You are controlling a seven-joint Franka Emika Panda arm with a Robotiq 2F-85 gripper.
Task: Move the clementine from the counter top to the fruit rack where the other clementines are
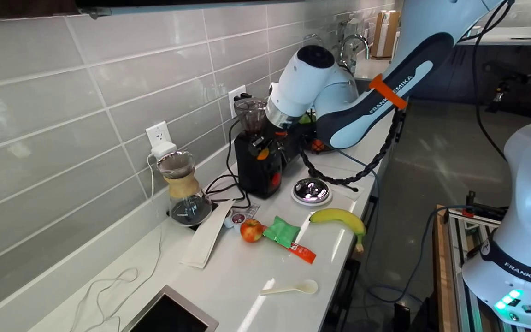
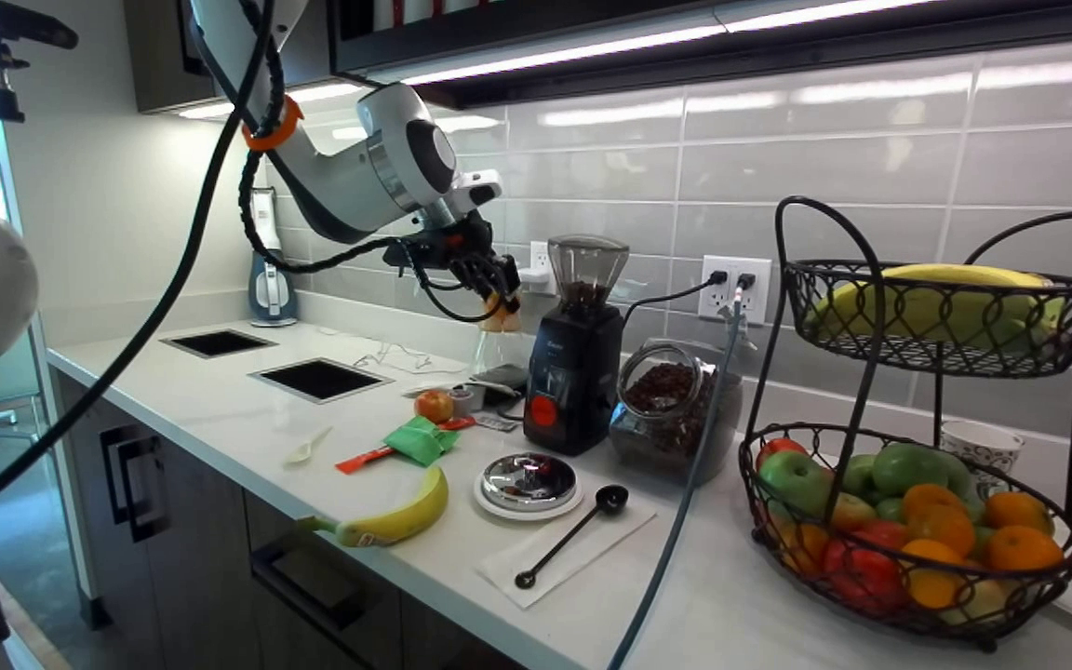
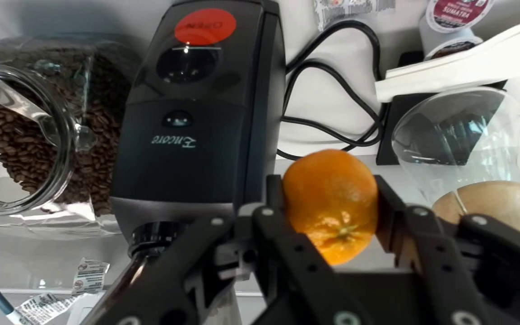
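Note:
The clementine (image 3: 332, 203) is a plain-orange round fruit between my two black fingers in the wrist view. My gripper (image 3: 330, 192) is shut on it, with a pad against each side. In an exterior view the clementine (image 1: 262, 153) shows as a small orange patch beside the grinder, well above the white counter top (image 1: 242, 286). My gripper (image 2: 499, 287) is high over the back of the counter. The black wire fruit rack (image 2: 964, 366) stands at the right, with bananas above and other clementines (image 2: 1025, 549) among apples in the lower basket. My arm mostly hides the rack in an exterior view.
A black coffee grinder (image 2: 573, 372), a bean jar (image 2: 676, 409) and a glass coffee maker (image 1: 189, 203) stand along the wall. A banana (image 2: 396, 516), chrome lid (image 2: 529, 482), black scoop (image 2: 573, 535), apple (image 1: 251, 230) and blue cable (image 2: 676, 549) lie on the counter.

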